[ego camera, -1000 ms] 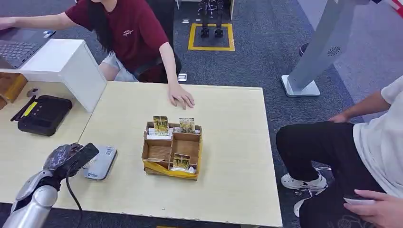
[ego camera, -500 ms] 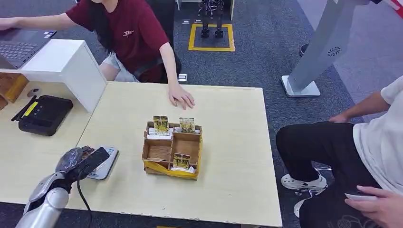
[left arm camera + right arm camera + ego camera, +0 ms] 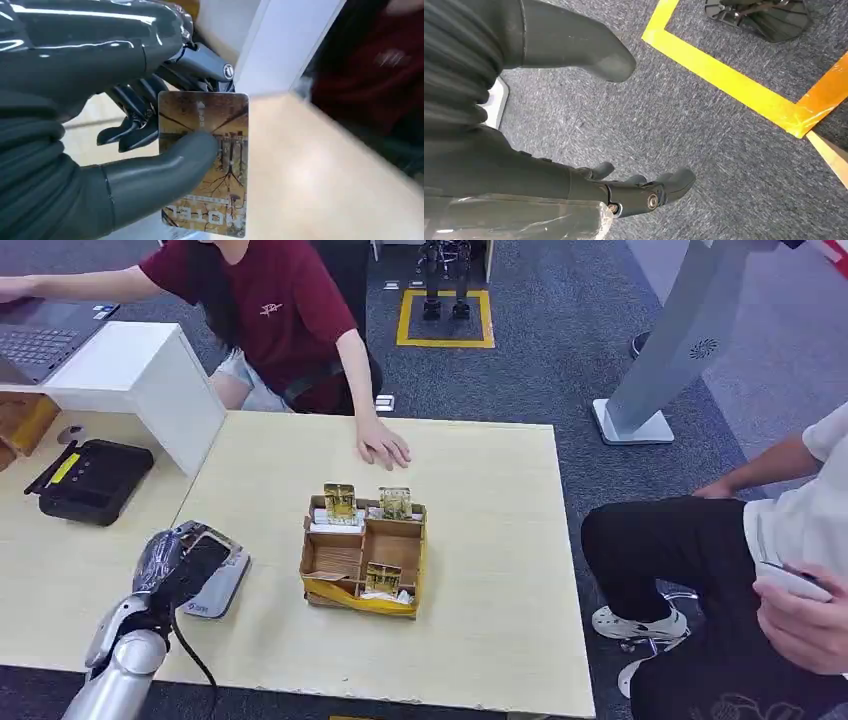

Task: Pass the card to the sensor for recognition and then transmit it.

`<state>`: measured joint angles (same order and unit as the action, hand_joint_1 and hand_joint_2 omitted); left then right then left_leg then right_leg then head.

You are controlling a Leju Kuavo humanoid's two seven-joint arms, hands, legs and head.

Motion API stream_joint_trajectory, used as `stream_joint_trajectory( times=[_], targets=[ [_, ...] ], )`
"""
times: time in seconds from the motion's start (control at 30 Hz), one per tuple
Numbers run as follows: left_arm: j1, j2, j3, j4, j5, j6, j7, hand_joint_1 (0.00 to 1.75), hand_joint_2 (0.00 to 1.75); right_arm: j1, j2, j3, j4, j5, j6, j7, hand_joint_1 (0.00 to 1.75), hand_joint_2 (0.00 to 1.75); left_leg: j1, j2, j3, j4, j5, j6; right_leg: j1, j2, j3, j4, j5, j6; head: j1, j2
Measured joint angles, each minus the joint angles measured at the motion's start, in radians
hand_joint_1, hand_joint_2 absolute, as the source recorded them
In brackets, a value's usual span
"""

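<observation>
Item 1, nearest you: left hand [image 3: 183, 562], thumb and fingers clamped on the card [image 3: 204, 162], a brown printed hotel card. In the head view the hand sits over the sensor [image 3: 218, 585], the grey reader pad at the near left of the tabletop [image 3: 480, 540]; whether card and pad touch cannot be told. Status, as judged: card picked up, presentation to the sensor under way; recognition unconfirmed, handover outstanding.

Item 2: right hand [image 3: 624, 192], hanging over the carpet, fingers apart and holding nothing.

Item 3, mid tabletop: cardboard organiser [image 3: 364, 555], more cards standing in its compartments, well right of the sensor.

Item 4, far edge: a person's hand [image 3: 383, 443] resting flat on the tabletop, a likely recipient.

Item 5, right: seated person [image 3: 760, 570] holding a small object.
</observation>
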<state>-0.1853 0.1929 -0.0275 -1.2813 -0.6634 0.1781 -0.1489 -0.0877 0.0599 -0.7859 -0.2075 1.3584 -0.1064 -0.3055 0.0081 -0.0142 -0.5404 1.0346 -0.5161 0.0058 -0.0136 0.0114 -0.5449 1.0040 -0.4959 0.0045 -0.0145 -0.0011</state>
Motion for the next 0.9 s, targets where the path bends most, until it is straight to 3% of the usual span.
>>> stream_joint_trajectory(
  times=[0.03,0.23,0.53,0.73,0.9],
  targets=[
    [-0.003,-0.016,0.003,-0.016,-0.001,0.051,-0.028,1.75,1.75,0.000,0.001,0.002,0.000,0.001,0.000,-0.001,0.00,1.75,0.000,0.000,0.000,0.000,0.000,0.000,0.000,0.000,0.000,0.000,0.000,0.000,0.000,0.000],
    [-0.030,-0.070,0.008,-0.060,-0.028,0.200,-0.122,1.75,1.75,-0.007,0.006,0.021,0.000,0.012,0.016,-0.004,0.00,1.75,0.000,0.000,-0.001,0.000,0.000,0.000,0.000,0.000,-0.001,0.000,0.000,0.000,0.000,0.000],
    [-0.138,-0.114,0.008,-0.014,-0.141,0.367,-0.118,1.75,1.75,-0.025,0.013,0.057,0.000,0.019,0.029,0.004,0.00,1.75,0.000,0.000,-0.001,0.000,0.000,0.000,0.000,0.000,-0.001,0.000,0.001,0.000,0.000,0.000],
    [-0.217,-0.129,0.008,0.050,-0.149,0.416,-0.114,1.75,1.75,-0.029,0.019,0.078,0.000,0.019,0.030,0.008,0.00,1.75,0.000,0.000,-0.001,0.001,0.000,0.000,0.000,0.000,-0.001,0.000,0.001,0.000,0.000,0.000],
    [-0.258,-0.133,0.008,0.094,-0.144,0.417,-0.113,1.75,1.75,-0.030,0.021,0.090,0.000,0.019,0.033,0.009,0.00,1.75,0.000,0.000,-0.001,0.001,0.000,0.000,0.000,0.000,-0.001,0.000,0.001,0.000,0.000,0.000]
  ],
)
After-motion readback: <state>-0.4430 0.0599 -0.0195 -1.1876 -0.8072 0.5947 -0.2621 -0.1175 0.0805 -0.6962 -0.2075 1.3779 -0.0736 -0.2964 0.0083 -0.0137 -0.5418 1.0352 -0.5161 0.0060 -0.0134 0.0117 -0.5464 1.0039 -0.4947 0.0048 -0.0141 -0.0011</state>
